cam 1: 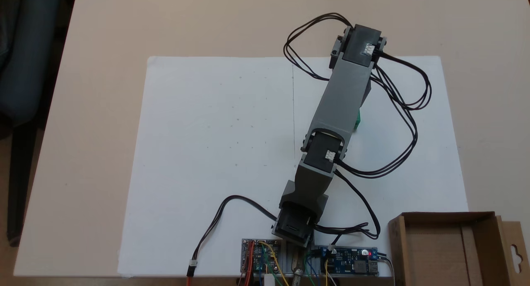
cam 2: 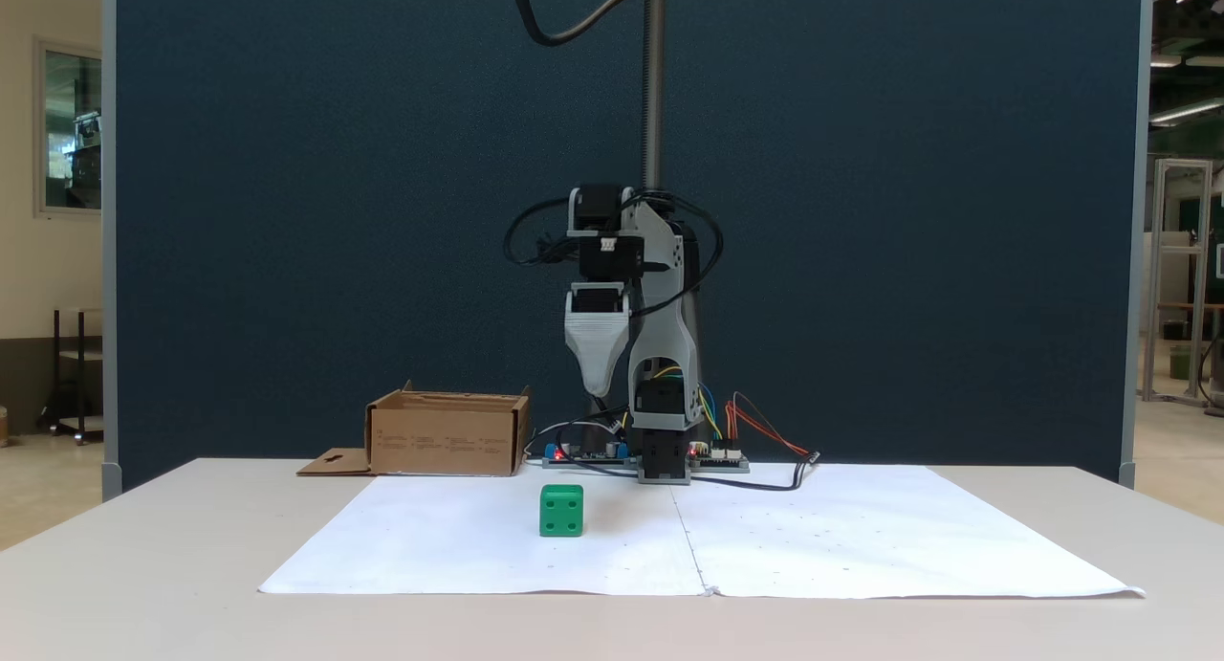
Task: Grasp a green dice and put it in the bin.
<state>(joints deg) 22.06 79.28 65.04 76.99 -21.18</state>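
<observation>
Green and still ungrasped, the dice point(cam 2: 561, 510) sits on the white paper point(cam 2: 861, 537) at lower centre of a fixed view, below and a little left of the raised gripper point(cam 2: 598, 385), whose jaws' spread I cannot tell, while the cardboard bin point(cam 2: 448, 439) waits left.

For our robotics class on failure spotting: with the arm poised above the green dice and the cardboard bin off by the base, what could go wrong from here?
1. The green dice is narrow, so the gripper, hanging well above it, could land off-centre and knock it across the white paper.
2. From above, the arm hides nearly all of the dice, so alignment is hard to judge there.
3. The loose black cables may snag during the swing to the bin.
</observation>
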